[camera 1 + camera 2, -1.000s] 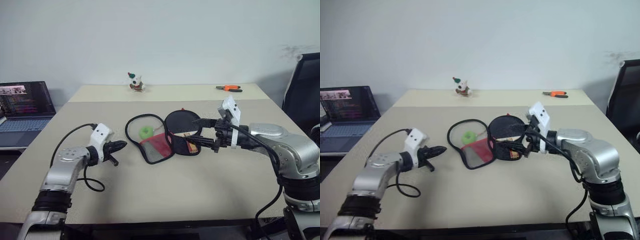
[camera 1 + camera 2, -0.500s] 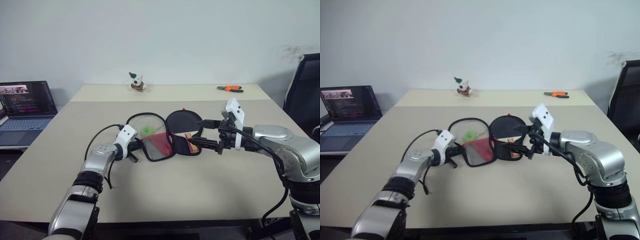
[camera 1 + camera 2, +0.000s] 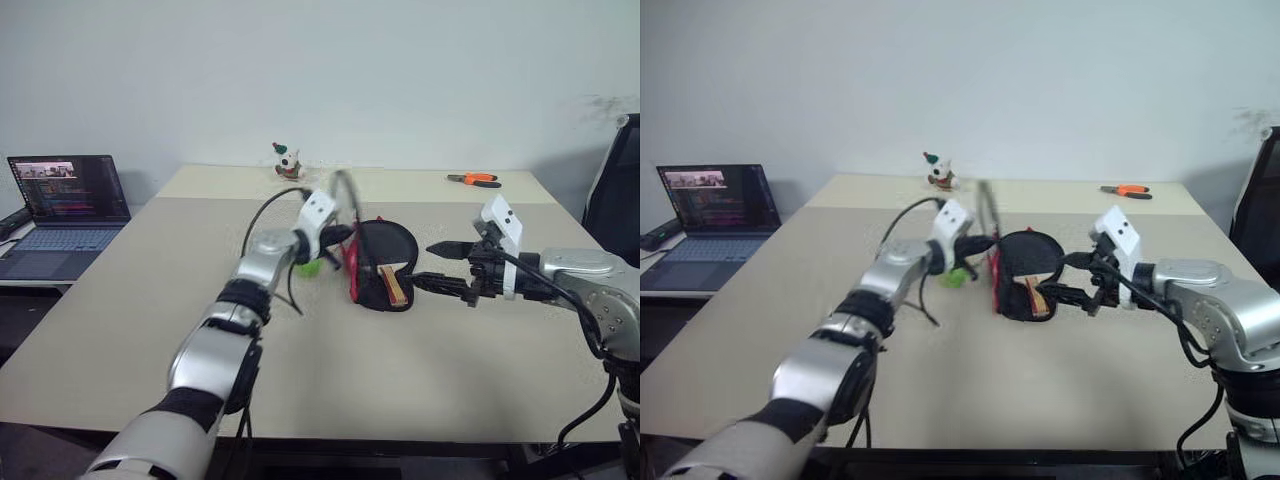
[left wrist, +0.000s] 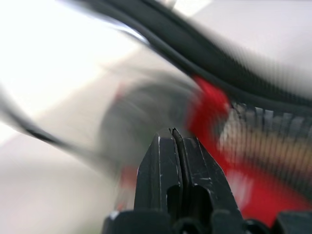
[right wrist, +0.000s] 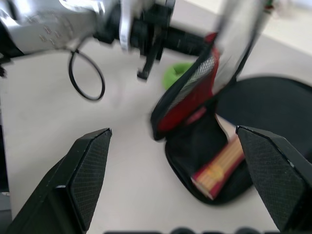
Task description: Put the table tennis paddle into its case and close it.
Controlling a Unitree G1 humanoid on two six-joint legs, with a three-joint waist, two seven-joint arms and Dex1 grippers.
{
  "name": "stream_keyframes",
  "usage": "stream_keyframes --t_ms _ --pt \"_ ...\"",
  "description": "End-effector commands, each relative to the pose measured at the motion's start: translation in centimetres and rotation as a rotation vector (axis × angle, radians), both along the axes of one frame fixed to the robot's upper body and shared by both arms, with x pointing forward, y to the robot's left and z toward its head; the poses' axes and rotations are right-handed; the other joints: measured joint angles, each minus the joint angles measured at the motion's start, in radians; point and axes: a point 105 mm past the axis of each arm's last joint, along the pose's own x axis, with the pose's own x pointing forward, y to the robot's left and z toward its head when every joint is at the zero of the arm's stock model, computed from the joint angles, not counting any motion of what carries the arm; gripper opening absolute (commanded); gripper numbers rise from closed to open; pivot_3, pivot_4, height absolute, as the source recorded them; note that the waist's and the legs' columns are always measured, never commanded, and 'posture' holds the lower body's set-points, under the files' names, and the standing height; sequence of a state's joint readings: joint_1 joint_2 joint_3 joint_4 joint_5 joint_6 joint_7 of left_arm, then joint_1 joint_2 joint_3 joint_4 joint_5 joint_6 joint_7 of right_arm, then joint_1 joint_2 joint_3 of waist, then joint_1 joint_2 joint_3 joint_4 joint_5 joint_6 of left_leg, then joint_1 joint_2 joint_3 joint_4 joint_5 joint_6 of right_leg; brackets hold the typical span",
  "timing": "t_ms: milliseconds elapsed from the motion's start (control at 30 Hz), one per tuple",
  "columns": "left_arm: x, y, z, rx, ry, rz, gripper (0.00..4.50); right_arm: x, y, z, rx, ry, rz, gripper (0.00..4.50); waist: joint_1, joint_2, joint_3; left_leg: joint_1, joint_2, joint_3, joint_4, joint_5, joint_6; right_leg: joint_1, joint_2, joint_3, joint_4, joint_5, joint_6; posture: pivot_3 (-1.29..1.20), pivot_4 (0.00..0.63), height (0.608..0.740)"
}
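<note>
Left eye view: beige matte table (image 3: 330, 350), rectangular, against plain white wall (image 3: 330, 70). Open laptop (image 3: 65, 205) on side desk left of table; dark chair (image 3: 615, 175) at right. Small figurine (image 3: 288, 160) and orange-handled pliers (image 3: 478, 179) along far edge of table.

Near table centre: soft black fabric case (image 3: 378, 268), lid flap with red panel and mesh raised nearly upright. Paddle (image 3: 392, 262) lying inside lower half of case, black round blade, light wooden handle pointing toward near edge. Green round object (image 3: 309, 266) just left of case.

Left gripper (image 3: 343, 234) at raised flap, fingers (image 4: 171, 165) pressed together on flap rim. Right gripper (image 3: 432, 266) just right of case, fingers (image 5: 90, 170) spread wide, holding nothing.
</note>
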State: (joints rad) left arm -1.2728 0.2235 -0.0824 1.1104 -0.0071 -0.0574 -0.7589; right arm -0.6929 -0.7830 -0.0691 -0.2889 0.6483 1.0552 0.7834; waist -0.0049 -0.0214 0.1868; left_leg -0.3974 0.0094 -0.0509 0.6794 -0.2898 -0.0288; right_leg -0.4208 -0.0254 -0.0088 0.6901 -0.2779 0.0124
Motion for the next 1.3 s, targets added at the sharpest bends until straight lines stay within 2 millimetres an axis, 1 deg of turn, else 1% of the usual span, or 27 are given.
stream_keyframes --t_ms 33,100,167,267,333,433,533,600,700,767,833,933,1100,1200,1300 --pt "-0.3 -0.9 -0.1 0.032 -0.013 -0.043 0.07 0.6 -0.8 0.3 -0.014 -0.012 -0.045 4.50 -0.008 0.000 0.000 0.001 0.000 0.001 0.000 0.000 0.000 0.000 0.001 0.001 0.000 0.000 0.000 0.00 0.150 0.740" --pt "-0.3 -0.9 -0.4 0.035 -0.011 -0.047 0.07 1.3 -1.1 -0.1 -0.015 -0.002 -0.074 4.50 -0.018 0.000 0.000 0.001 0.001 0.001 -0.001 0.000 0.000 0.000 0.001 0.001 0.001 0.000 0.000 0.00 0.150 0.740" --pt "-0.3 -0.3 -0.6 0.027 -0.004 -0.042 0.07 1.9 -1.3 -0.4 -0.021 0.008 -0.096 4.50 -0.026 0.000 0.000 0.001 0.001 0.000 -0.001 0.000 0.000 -0.001 0.002 0.001 0.002 0.000 0.000 0.00 0.150 0.740" --pt "-0.2 1.0 -0.7 0.001 0.004 -0.027 0.07 2.8 -1.4 -0.9 -0.020 0.024 -0.116 4.50 -0.028 0.000 0.000 0.002 0.001 0.001 0.000 0.000 0.000 -0.001 0.001 0.002 0.004 0.000 0.000 0.00 0.150 0.740" --pt "-0.6 2.5 -0.2 -0.055 -0.003 -0.049 0.07 4.1 -1.1 -1.6 -0.004 0.050 -0.138 4.50 -0.033 0.000 0.000 0.002 0.001 0.001 0.000 0.000 0.000 -0.001 0.002 0.002 0.004 0.000 0.000 0.00 0.150 0.740" --pt "-1.9 4.3 0.4 -0.103 -0.012 -0.106 0.07 6.0 -0.9 -2.4 0.005 0.066 -0.175 4.50 -0.036 0.000 0.000 0.004 0.002 0.002 0.000 0.001 0.000 -0.001 0.002 0.003 0.006 0.000 0.000 0.00 0.150 0.740" --pt "-3.9 6.5 0.8 -0.108 -0.019 -0.147 0.07 9.1 -1.1 -3.6 0.010 0.076 -0.299 4.50 -0.038 0.000 0.000 0.004 0.003 0.002 0.000 0.002 -0.004 -0.001 0.002 0.004 0.006 0.000 -0.001 0.00 0.150 0.740" --pt "-5.1 7.4 1.0 -0.099 -0.020 -0.157 0.07 10.8 -1.5 -4.2 0.003 0.077 -0.375 4.50 -0.036 0.000 0.000 0.003 0.003 0.002 0.000 0.003 -0.004 -0.002 0.001 0.005 0.006 0.000 -0.001 0.00 0.150 0.740" --pt "-6.9 8.7 1.5 -0.085 -0.028 -0.154 0.07 12.5 -1.5 -5.5 -0.022 0.088 -0.431 4.50 -0.031 0.000 0.000 0.003 0.003 0.002 0.000 0.003 -0.005 -0.002 0.001 0.004 0.006 0.000 -0.001 0.00 0.150 0.740" --pt "-7.9 9.5 2.0 -0.084 -0.033 -0.137 0.07 13.2 -1.3 -6.5 -0.033 0.103 -0.448 4.50 -0.027 0.000 0.000 0.003 0.003 0.002 0.000 0.003 -0.005 -0.002 0.001 0.005 0.006 0.000 -0.001 0.00 0.150 0.740" --pt "-8.5 10.4 2.4 -0.084 -0.040 -0.106 0.07 13.6 -0.8 -7.3 -0.027 0.126 -0.450 4.50 -0.027 0.000 0.000 0.003 0.003 0.002 0.000 0.003 -0.005 -0.002 0.000 0.004 0.006 0.000 -0.001 0.00 0.150 0.740" --pt "-9.0 11.1 2.6 -0.093 -0.037 -0.076 0.07 13.9 0.2 -8.1 -0.029 0.145 -0.434 4.50 -0.025 0.000 0.000 0.003 0.003 0.001 0.000 0.003 -0.005 -0.001 -0.001 0.004 0.006 0.000 -0.001 0.00 0.150 0.740" --pt "-9.5 11.9 2.4 -0.086 -0.028 -0.038 0.07 13.8 1.5 -9.5 -0.047 0.189 -0.403 4.50 -0.028 0.000 0.000 0.003 0.003 0.002 0.000 0.003 -0.005 -0.001 -0.001 0.004 0.006 0.000 -0.001 0.00 0.150 0.740" --pt "-9.6 12.2 2.4 -0.080 -0.028 -0.025 0.07 13.6 2.0 -10.5 -0.066 0.227 -0.397 4.50 -0.031 0.000 0.000 0.004 0.003 0.002 0.000 0.003 -0.004 -0.001 0.001 0.005 0.007 0.000 -0.001 0.00 0.150 0.740" --pt "-9.6 12.5 2.3 -0.075 -0.027 -0.014 0.00 13.3 2.8 -11.1 -0.062 0.272 -0.371 3.88 -0.036 0.001 0.000 0.006 0.003 0.002 0.000 0.003 -0.004 -0.001 0.001 0.007 0.007 0.000 -0.001 0.00 0.150 0.740"
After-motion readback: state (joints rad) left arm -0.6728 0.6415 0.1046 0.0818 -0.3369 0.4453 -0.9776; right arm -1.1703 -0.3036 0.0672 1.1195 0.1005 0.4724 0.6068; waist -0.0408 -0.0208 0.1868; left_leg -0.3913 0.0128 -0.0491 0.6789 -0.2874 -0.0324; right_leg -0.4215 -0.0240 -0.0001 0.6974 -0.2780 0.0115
